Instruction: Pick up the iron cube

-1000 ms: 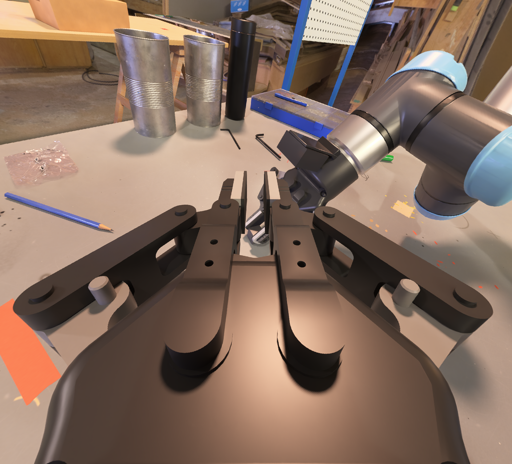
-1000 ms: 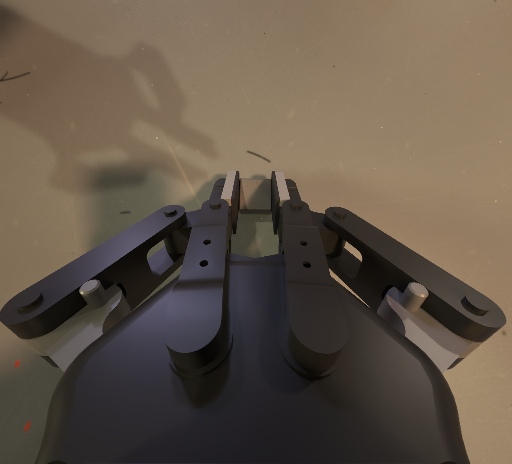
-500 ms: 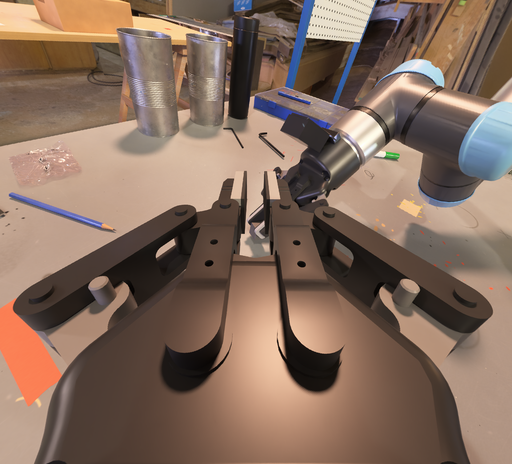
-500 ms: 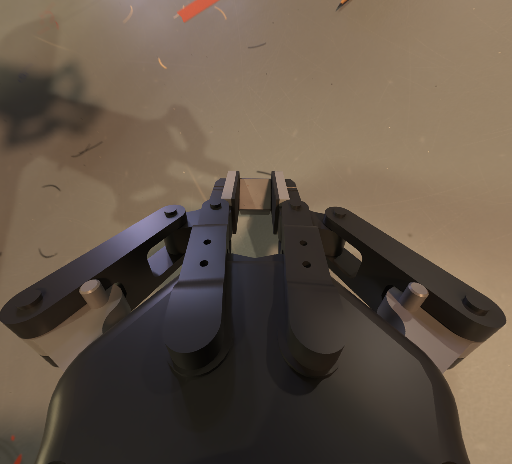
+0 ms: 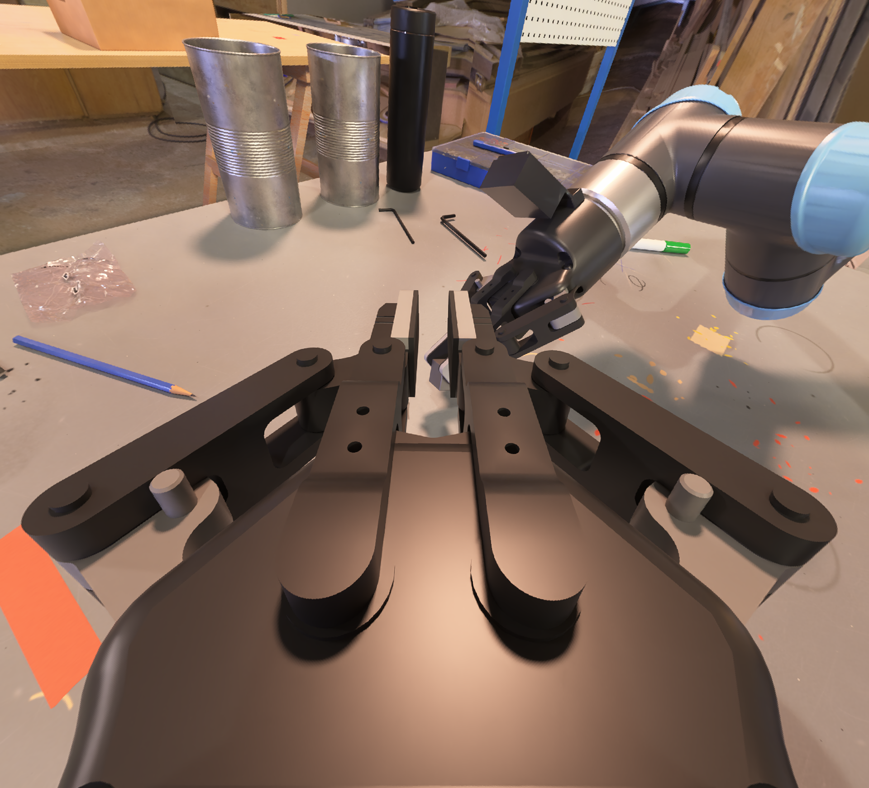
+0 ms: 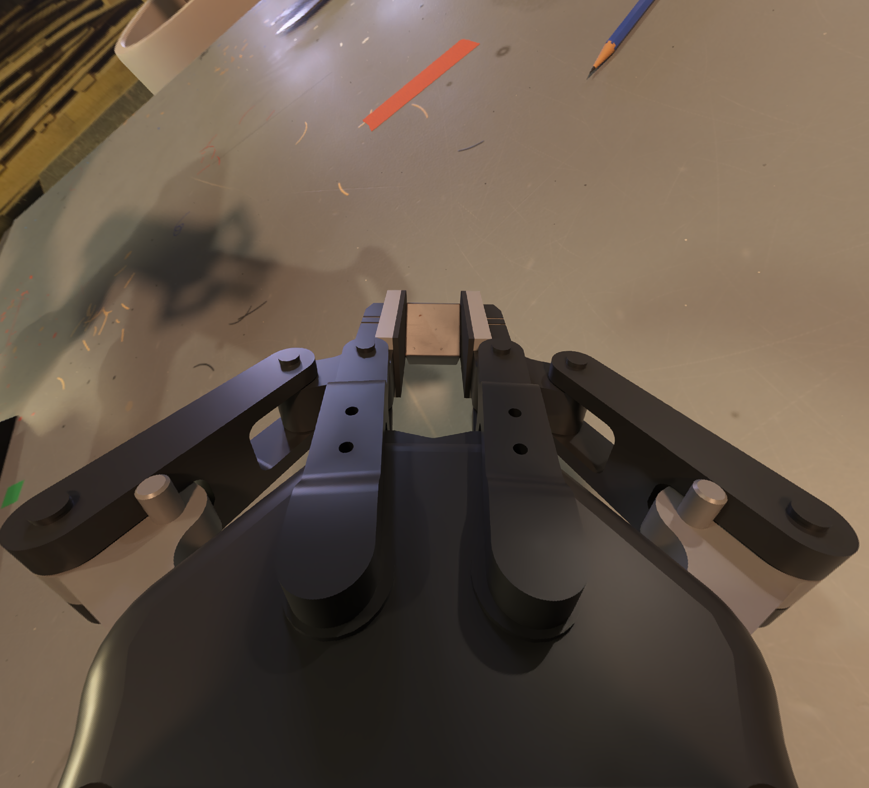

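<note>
The iron cube (image 6: 432,333) is a small dull grey-brown block with flat matte faces and sharp edges. Its sides look equal, so no long axis can be told; one flat face is turned toward the right wrist camera, its edges square with the fingers. It sits clamped in the right claw (image 6: 432,318), at the very tips: one pale pad (image 6: 390,316) presses its 9 o'clock side and the other its 3 o'clock side, with open space between the block and the palm. The block is clear of the grey table (image 6: 658,248), whose scuffed top shows beyond it.

In the left wrist view the right claw (image 5: 475,344) shows at 1 o'clock of the left claw (image 5: 432,318), angled down toward the table on a dark arm (image 5: 705,173) with pale blue caps. A small grey block, apparently the cube, peeks through between the left claw's fingers. The left claw's fingers stand a narrow gap apart, holding nothing.

On the table in the left view, two ribbed metal cans (image 5: 249,135) and a tall black cylinder (image 5: 408,102) stand at 11 to 12 o'clock, with two black hex keys (image 5: 461,235) in front of them. A blue pencil (image 5: 101,365) lies at 9 o'clock, a clear plastic bag (image 5: 70,283) at 10 o'clock, and a strip of orange tape (image 5: 42,615) at 8 o'clock.
</note>
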